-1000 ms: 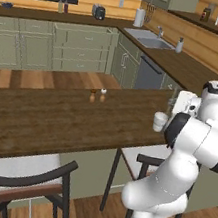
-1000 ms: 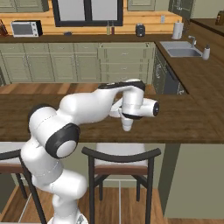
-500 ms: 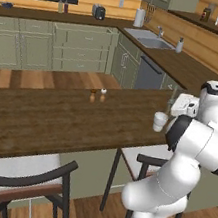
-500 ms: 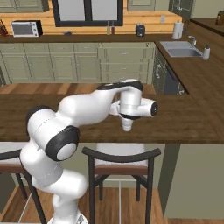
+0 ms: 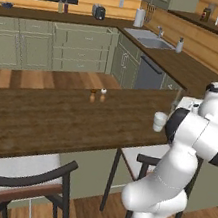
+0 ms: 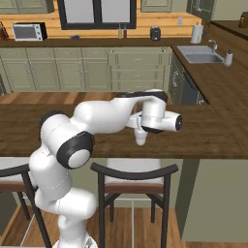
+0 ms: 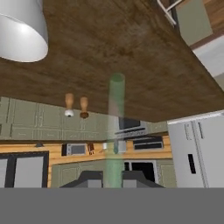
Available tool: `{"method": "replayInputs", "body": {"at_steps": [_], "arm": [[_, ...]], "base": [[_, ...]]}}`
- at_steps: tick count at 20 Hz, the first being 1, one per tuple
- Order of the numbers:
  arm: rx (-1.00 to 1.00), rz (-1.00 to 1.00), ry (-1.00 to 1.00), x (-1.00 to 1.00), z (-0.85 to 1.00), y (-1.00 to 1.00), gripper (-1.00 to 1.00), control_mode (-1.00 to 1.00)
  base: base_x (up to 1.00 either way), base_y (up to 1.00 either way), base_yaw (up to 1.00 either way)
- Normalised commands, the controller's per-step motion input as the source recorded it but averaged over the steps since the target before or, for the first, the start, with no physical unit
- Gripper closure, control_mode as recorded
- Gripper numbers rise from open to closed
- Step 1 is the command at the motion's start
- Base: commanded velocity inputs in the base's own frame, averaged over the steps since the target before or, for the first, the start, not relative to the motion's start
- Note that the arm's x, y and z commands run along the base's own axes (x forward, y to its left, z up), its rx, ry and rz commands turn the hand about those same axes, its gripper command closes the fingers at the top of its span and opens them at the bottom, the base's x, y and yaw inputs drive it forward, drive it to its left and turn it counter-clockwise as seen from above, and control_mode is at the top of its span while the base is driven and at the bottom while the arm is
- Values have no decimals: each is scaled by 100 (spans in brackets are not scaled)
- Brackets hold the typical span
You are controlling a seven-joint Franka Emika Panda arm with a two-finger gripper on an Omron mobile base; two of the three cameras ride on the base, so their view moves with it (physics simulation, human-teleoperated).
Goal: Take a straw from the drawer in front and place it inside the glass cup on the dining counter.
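Note:
The glass cup [image 6: 141,137] [image 5: 159,121] stands upright on the dark wood dining counter [image 6: 213,135] near its front edge, and its rim shows at the hand view's upper left [image 7: 19,30]. My gripper [image 7: 113,178] is shut on the straw [image 7: 115,118], a pale greenish stick that runs straight out from between the fingertips. In the right base view the gripper [image 6: 137,122] hangs just above the cup. The straw's free end lies beside the cup, outside its rim. The hand view is rolled upside down. The drawer is out of view.
Two small shakers [image 5: 97,95] [image 7: 76,106] stand on the dining counter farther back. Dark-framed stools [image 6: 133,181] [image 5: 22,182] are tucked under the counter's front edge. Behind are green cabinets [image 6: 138,68] and the worktop with a sink [image 6: 199,54].
The hand has barely shifted over the cup. The straw stays in its grip.

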Motion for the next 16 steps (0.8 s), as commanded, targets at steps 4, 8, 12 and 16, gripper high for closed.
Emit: {"method": "replayInputs", "body": {"at_steps": [4,8,12,16], "arm": [[0,0,0,28,-24,2,100,-100],[0,1,2,29,-13,0,100,-100],[0,0,1,23,-11,0,100,-100],[0,1,0,10,-13,-7,100,-100]], "base": [[0,0,0],[0,0,0],[0,0,0],[0,0,0]]}}
